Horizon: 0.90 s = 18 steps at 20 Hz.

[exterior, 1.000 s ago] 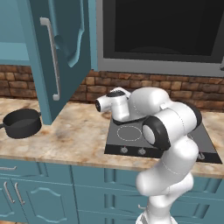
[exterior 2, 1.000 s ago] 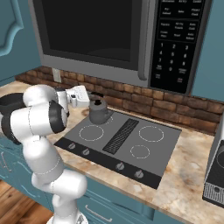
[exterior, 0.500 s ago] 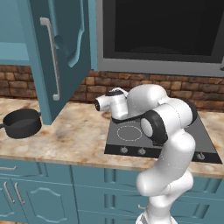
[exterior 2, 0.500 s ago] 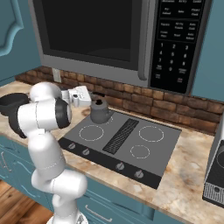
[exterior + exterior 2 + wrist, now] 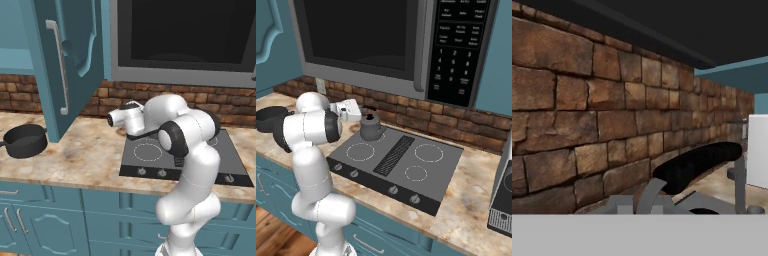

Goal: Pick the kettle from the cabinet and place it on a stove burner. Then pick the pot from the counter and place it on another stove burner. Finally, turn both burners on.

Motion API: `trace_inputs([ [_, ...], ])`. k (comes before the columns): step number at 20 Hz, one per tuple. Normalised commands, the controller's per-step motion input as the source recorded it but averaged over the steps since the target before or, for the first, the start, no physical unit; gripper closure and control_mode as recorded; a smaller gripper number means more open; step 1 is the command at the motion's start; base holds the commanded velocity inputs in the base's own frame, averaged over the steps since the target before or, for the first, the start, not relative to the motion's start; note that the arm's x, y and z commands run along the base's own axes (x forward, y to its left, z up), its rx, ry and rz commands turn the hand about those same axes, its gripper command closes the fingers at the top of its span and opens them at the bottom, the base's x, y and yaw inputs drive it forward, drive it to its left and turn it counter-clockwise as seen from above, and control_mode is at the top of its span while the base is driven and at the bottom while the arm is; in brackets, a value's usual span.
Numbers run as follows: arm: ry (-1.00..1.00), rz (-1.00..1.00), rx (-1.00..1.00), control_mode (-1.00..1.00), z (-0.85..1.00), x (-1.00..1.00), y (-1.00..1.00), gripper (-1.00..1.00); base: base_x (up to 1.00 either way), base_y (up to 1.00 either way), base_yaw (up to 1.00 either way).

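Note:
The dark grey kettle (image 5: 371, 128) is at the back-left burner of the stove (image 5: 432, 176), low over it or resting on it; I cannot tell which. My gripper (image 5: 362, 116) reaches in from the left and is shut on the kettle's top handle (image 5: 697, 162), which looms black and close in the hand view. In the left base view my own arm hides the kettle. The pot (image 5: 25, 140) sits on the counter (image 5: 85, 155) at the far left, below the open cabinet door (image 5: 75, 60). The front-left burner (image 5: 361, 151) is bare.
A brick backsplash (image 5: 587, 115) runs close behind the kettle. A microwave (image 5: 366, 40) hangs low above the stove. Knobs (image 5: 392, 190) line the stove's front edge. A grey appliance (image 5: 503, 195) stands on the counter at the far right.
The hand and the kettle have shifted together slightly rightward over the back-left burner, and my elbow has swung round. The pot has not moved.

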Motion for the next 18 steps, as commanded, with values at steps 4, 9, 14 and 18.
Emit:
trace_inputs([
  [4,0.0,0.0,0.0,-1.0,-0.15,0.17,0.03,1.0,0.0,0.0,0.0],
  [9,0.0,0.0,0.0,-1.0,-0.16,0.21,0.02,1.0,0.0,0.0,0.0],
  [14,0.0,0.0,0.0,-1.0,-0.19,0.23,0.03,1.0,0.0,0.0,0.0],
  [18,0.0,0.0,0.0,-1.0,-0.18,0.22,0.0,1.0,0.0,0.0,0.0],
])
